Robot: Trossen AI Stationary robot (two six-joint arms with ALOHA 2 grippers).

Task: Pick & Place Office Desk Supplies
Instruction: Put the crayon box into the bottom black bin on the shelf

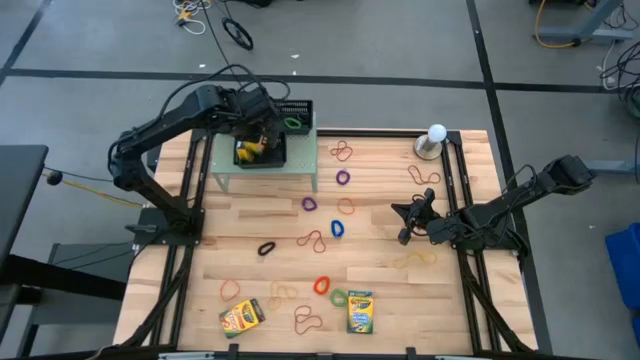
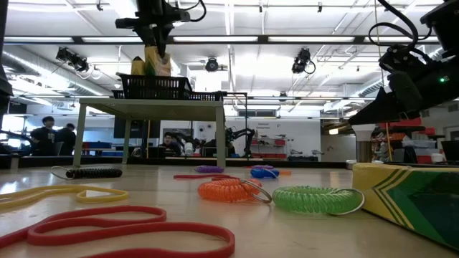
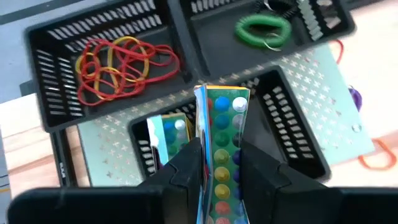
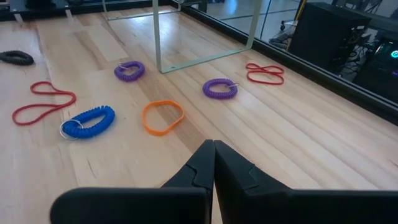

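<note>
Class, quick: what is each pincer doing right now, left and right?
Left pincer: closed on a crayon box, held over a black mesh tray on the shelf.
Right pincer: shut, holding nothing, low over the table.

The wooden table (image 1: 380, 230) of pale butcher-block planks stands on a grey floor (image 1: 380, 40) crossed by dark lines. Loose cables (image 1: 235, 30) lie on that floor beyond the table's far edge. Level across the table, an open hall shows behind it: ceiling beams with bright strip lights (image 2: 229, 43), hanging spotlights (image 2: 301, 61), and people (image 2: 54, 132) at desks by the far wall, left of the table's middle.
</note>
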